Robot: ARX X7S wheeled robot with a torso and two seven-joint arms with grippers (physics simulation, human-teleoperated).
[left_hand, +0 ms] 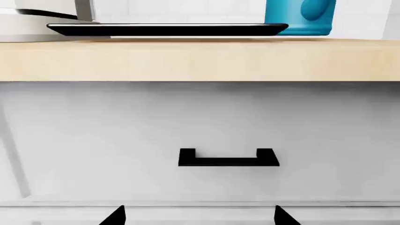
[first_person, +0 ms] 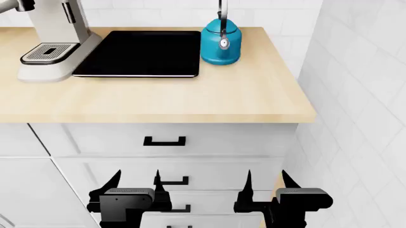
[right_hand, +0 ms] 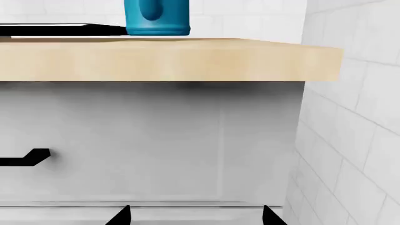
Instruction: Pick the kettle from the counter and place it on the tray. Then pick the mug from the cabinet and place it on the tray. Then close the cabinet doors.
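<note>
Your kettle (first_person: 221,42) stands on the counter (first_person: 190,95), just beside the tray's (first_person: 140,53) right edge — off it, not on it. The coffee machine (first_person: 54,40) sits at the tray's other side. Your left gripper (first_person: 137,183) and right gripper (first_person: 265,182) hang below the counter edge before the drawers (first_person: 165,141) — both spread, holding nothing.

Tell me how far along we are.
Nothing is done: the kettle stands on the counter beside the bare tray. Left gripper and right gripper hang open below the counter edge. Kettle, mug and doors remain; mug and cabinet are out of view.
</note>
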